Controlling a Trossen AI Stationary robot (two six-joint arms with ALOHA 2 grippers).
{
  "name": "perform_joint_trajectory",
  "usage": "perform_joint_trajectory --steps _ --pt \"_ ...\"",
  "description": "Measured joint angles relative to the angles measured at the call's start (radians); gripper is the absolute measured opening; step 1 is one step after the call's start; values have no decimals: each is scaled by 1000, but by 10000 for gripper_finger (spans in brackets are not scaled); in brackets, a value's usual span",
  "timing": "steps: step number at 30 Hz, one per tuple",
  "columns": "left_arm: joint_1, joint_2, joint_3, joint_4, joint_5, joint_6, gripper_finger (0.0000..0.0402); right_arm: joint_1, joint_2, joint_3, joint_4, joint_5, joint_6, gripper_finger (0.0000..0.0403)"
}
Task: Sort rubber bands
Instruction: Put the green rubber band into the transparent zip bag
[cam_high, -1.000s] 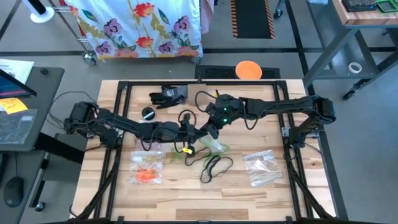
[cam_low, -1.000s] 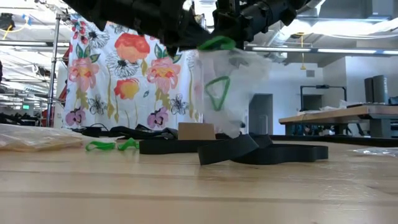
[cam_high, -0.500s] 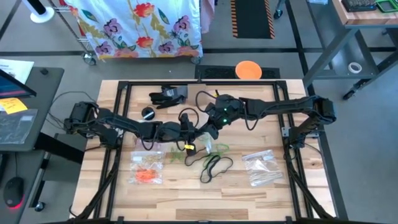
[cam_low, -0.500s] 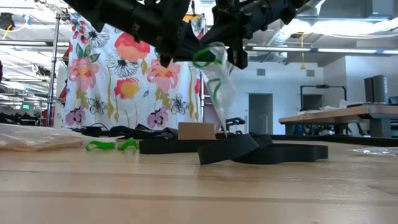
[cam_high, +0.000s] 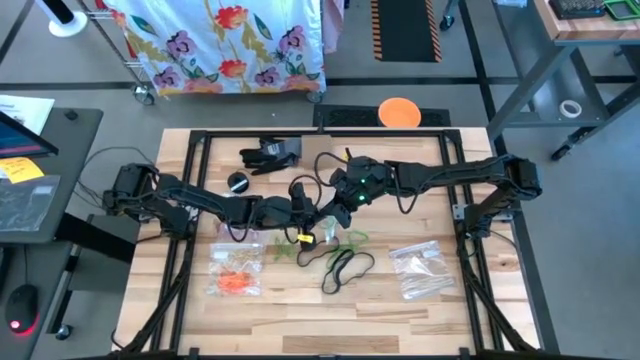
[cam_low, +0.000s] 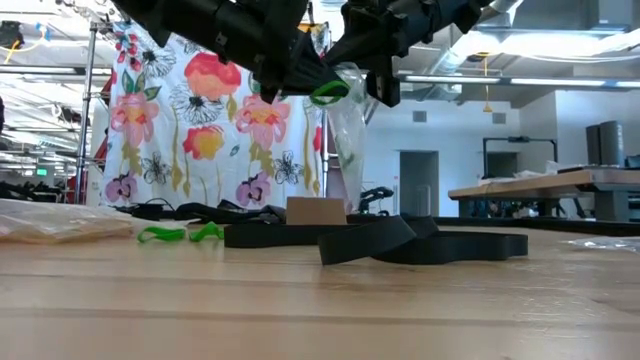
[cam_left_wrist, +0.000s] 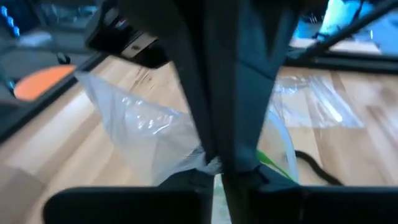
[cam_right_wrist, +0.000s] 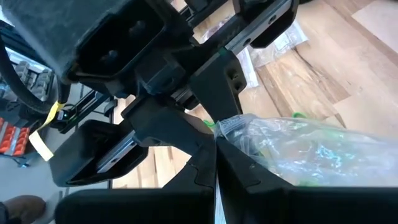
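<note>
A clear plastic bag (cam_low: 349, 135) with green rubber bands (cam_right_wrist: 320, 151) inside hangs above the table's middle, between my two grippers. My left gripper (cam_high: 318, 222) comes from the table's left and my right gripper (cam_high: 337, 208) from the right; both are shut on the bag's top. One green rubber band (cam_low: 328, 93) shows at the bag's top edge between them. Loose green rubber bands (cam_low: 180, 234) lie on the table to the left. Black rubber bands (cam_high: 346, 267) lie below the bag. My left gripper pinches the bag's top edge (cam_left_wrist: 209, 163) between its two shut fingers, coming nearly level from the table's left. The bag hangs below, clear of the table. My right gripper pinches the bag's top edge (cam_right_wrist: 229, 127) between its two shut fingers, slanting down from the table's right, close against the left gripper. The bag hangs slack below the fingers.
A clear bag with orange rubber bands (cam_high: 236, 279) lies at the near left, another clear bag (cam_high: 421, 271) at the near right. A black glove-like object (cam_high: 270, 153) and a small black round thing (cam_high: 238, 182) sit toward the far edge. A black frame (cam_high: 200, 140) borders the table.
The hanging bag was spread wide and now hangs narrow, turned edge-on to the low view. My left gripper has tipped and rolled a little at the bag's top while staying in place. The green band at the top has shifted toward the left gripper.
</note>
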Motion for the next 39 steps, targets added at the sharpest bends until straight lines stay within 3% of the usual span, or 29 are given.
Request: perform_joint_trajectory --steps 6,13,18,22,28,31,35,39 --pt "-43 0 1 27 -72 167 88 2 0 0 12 -12 16 0" --pt "-80 -10 2 75 -110 140 168 9 1 0 29 -9 99 0" --pt "-134 -32 2 83 -158 265 173 -33 1 1 36 -115 135 0" --pt "-196 -82 2 74 -271 344 170 -53 -1 3 49 -168 143 0" --pt "-318 -212 5 77 -338 390 169 -60 3 0 47 -153 141 0" --pt "-377 -279 5 -42 -411 343 169 -67 -10 1 40 -163 130 0" --pt "-414 -341 1 -332 -527 177 169 -105 -49 -8 -55 -131 96 0" --pt "-413 -350 -23 -502 -534 38 168 -153 -107 -5 -114 -100 58 0"
